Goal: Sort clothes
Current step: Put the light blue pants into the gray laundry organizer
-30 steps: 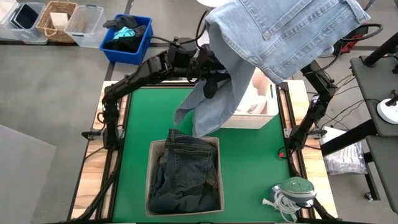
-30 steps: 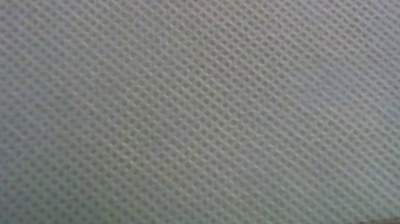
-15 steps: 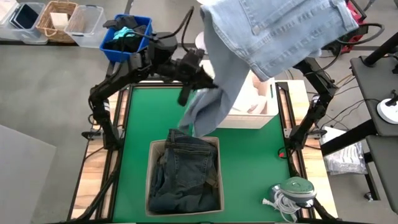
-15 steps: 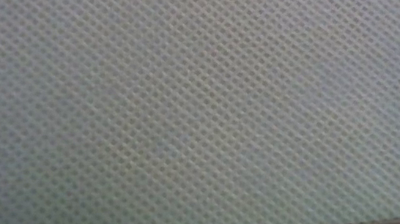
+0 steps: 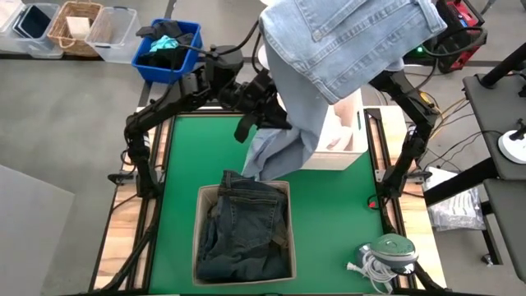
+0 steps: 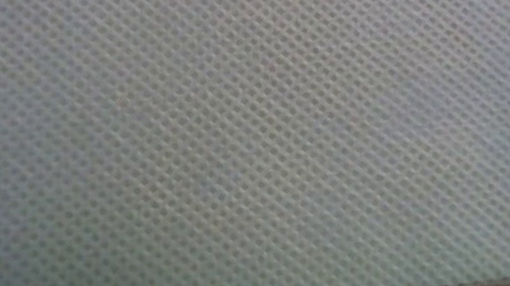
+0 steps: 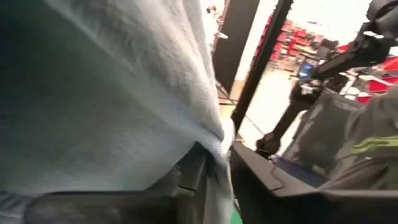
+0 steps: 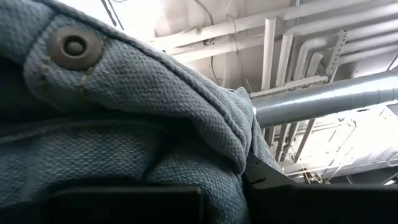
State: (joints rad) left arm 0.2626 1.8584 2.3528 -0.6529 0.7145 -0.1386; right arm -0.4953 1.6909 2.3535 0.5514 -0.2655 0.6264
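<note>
Two claws share one garment. My left claw (image 5: 261, 115), over the surface's (image 5: 177, 173) far edge, pinches the lower hem of the light denim jacket (image 5: 345, 41). Dark denim jeans (image 5: 245, 226) fill the box (image 5: 200, 197) near the front edge. My right claw (image 8: 242, 186) clamps the jacket's buttoned edge, raised high at far right.

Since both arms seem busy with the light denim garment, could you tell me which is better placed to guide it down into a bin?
Probably left: the left gripper pinches the light blue denim garment's hanging end, just above the tan fabric bin.
</note>
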